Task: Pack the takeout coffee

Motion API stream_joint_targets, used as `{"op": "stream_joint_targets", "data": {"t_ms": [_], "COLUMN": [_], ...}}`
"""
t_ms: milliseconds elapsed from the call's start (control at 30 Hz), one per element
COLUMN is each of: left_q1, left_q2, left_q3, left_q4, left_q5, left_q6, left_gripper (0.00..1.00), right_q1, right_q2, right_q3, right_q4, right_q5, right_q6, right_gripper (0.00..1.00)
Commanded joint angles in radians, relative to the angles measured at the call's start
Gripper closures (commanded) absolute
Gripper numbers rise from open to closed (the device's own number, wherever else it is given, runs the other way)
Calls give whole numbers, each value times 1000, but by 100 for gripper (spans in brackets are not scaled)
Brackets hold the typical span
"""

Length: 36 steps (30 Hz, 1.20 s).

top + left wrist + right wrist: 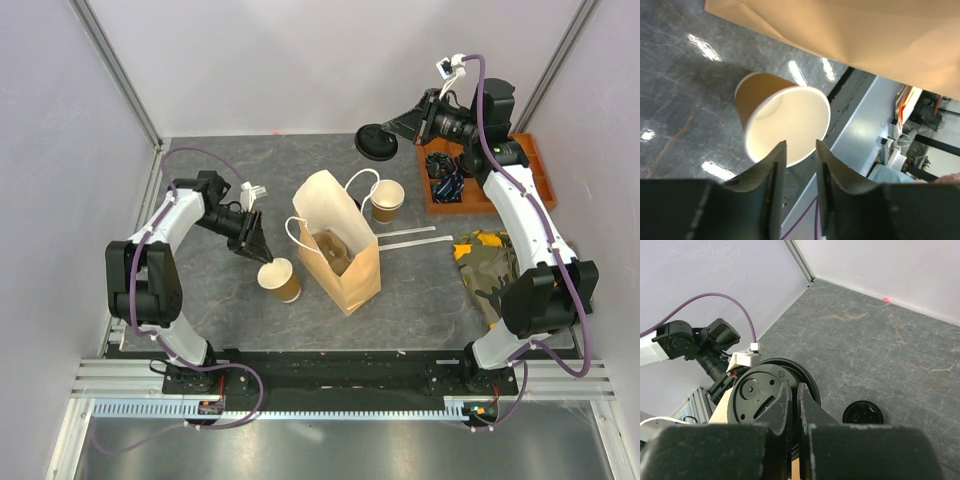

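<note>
just near-left of the paper bag (335, 250), an open kraft cup (785, 125) sits on the table (220, 180). the left gripper (800, 147) is at its rim, fingers a little spread, with the cup's near edge in the gap (whether they touch it i cannot tell). a rim hold would suit lifting it over the bag's mouth. behind the bag's right side stands a second cup (387, 200), close by it. farther beyond the bag, the right gripper (791, 390) pinches a black lid (760, 400) by its edge, fingers pressed nearly together, held up off the table, probably for capping. left of the bag the surface gives room to swing, but the bag's tall walls need clearing.
</note>
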Motion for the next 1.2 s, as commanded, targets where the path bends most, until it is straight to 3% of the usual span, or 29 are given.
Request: {"op": "stream_joint_targets", "data": {"t_ms": [0, 100, 267, 333, 367, 433, 500, 600, 800, 1000, 1100, 1167], "left_q1": [6, 31, 90, 84, 75, 21, -40, -124, -290, -355, -367, -367], "left_q2": [-2, -23, -65, -55, -42, 36, 101, 196, 250, 256, 262, 268], "left_q3": [-26, -14, 169, 326, 396, 635, 845, 1017, 1052, 1003, 986, 987], "left_q4": [37, 41, 41, 44, 49, 41, 5, -52, -74, -62, -68, -74], "left_q5": [-48, -74, -21, 2, -5, -79, -140, -257, -470, -608, -651, -663], "left_q6": [40, 42, -19, -58, -123, -182, -208, -196, -99, -49, -26, -29], "left_gripper": [60, 57, 52, 46, 37, 30, 27, 26, 28, 34, 43, 57], "right_q1": [-3, -3, -5, -5, -5, -6, -6, -6, -8, -9, -9, -9], "right_q2": [-15, -10, -10, -9, -9, -9, -10, -10, -14, -10, -6, -3], "right_q3": [23, 31, 29, 32, 34, 32, 32, 34, 41, 57, 61, 69], "right_q4": [21, 19, 19, 18, 18, 18, 19, 18, 7, -8, -13, -14], "right_q5": [-5, -6, -5, -3, -2, 0, 5, 9, 18, 34, 43, 49], "right_q6": [-8, -10, -10, -16, -19, -23, -23, -23, -33, -46, -53, -54], "right_gripper": [100, 100, 100, 100, 100, 100, 100, 100, 100, 100, 100, 100]}}
